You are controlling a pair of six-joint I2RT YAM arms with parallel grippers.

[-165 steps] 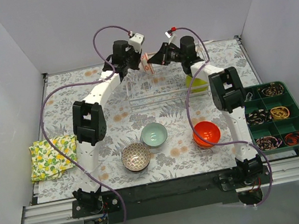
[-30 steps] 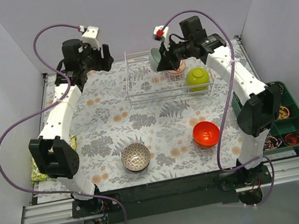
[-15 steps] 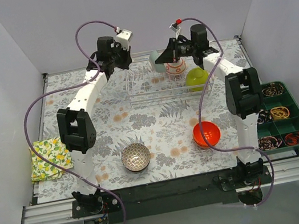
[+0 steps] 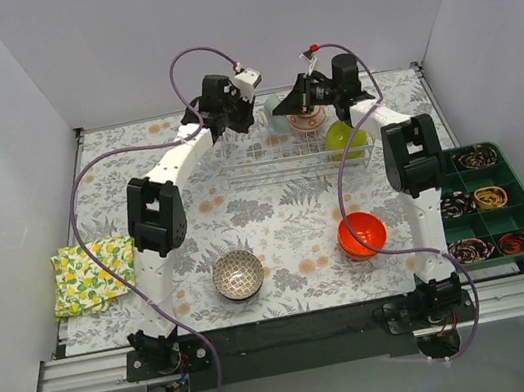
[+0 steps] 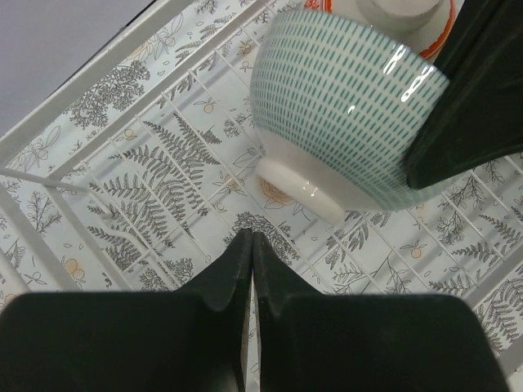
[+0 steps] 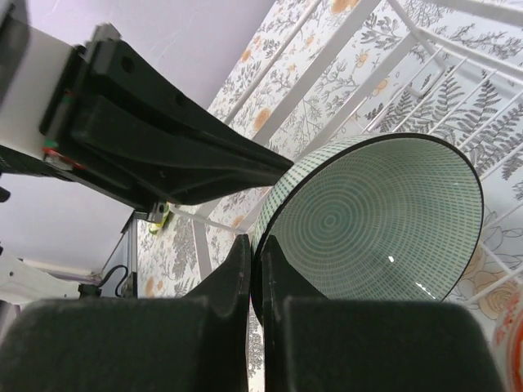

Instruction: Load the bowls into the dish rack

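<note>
The right gripper (image 6: 254, 249) has its jaws almost shut, and they pinch the thin rim of the pale blue-green bowl (image 6: 376, 216). One finger is inside the bowl and one is outside. The bowl is tipped up on its side. Its open mouth faces the right gripper and its white foot faces the left gripper (image 5: 252, 243). The left gripper's jaws are pressed tight together with nothing in them. Their tips are just beside the bowl's foot and do not touch it.

The bowl hangs over the wires of the dish rack (image 4: 265, 155), by the far edge of the table (image 4: 275, 209), near the middle. I cannot tell if it rests on the wires. Just to its right, the red-and-white bowl (image 4: 309, 121) sits in the rack. A lime-green bowl (image 4: 343, 138) is at the right end of the rack.

Two more bowls sit on the flowery table, close to the near edge and well apart from each other. The orange-red bowl (image 4: 361, 234) is right of the middle. The brown-and-white bowl (image 4: 238, 273) is left of the middle.

A yellow and green cloth (image 4: 93, 274) lies at the left edge. A dark green tray (image 4: 517, 259) with small things in its boxes sits at the right edge
</note>
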